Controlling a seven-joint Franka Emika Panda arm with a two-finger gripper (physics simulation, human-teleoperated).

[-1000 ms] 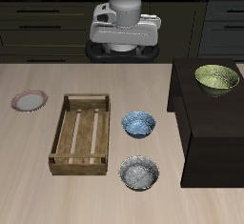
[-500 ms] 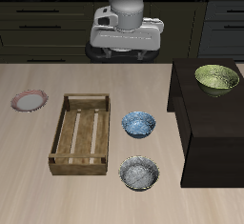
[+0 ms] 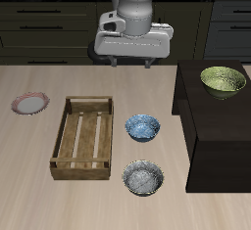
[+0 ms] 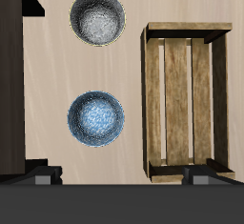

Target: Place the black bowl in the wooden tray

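The black bowl (image 3: 143,178), dark outside and speckled silvery-grey inside, sits upright on the table near the front edge; it also shows in the wrist view (image 4: 97,17). The wooden tray (image 3: 61,138), a light-brown slatted crate, lies beside it on the table and holds nothing; in the wrist view its side wall (image 4: 151,94) shows. My gripper (image 3: 132,63) hangs high above the table's back, far from the bowl. It is open and empty, with its fingertips (image 4: 43,176) wide apart.
A blue-patterned bowl (image 3: 142,127) sits between the black bowl and the robot, close to the tray; it shows in the wrist view too (image 4: 96,119). A yellow-green bowl (image 3: 224,80) rests on a black raised block (image 3: 211,141). A small pink plate (image 3: 30,103) lies to the left of the tray.
My gripper has shifted a little sideways and slightly toward the table's front. The bowls and the tray have not moved.
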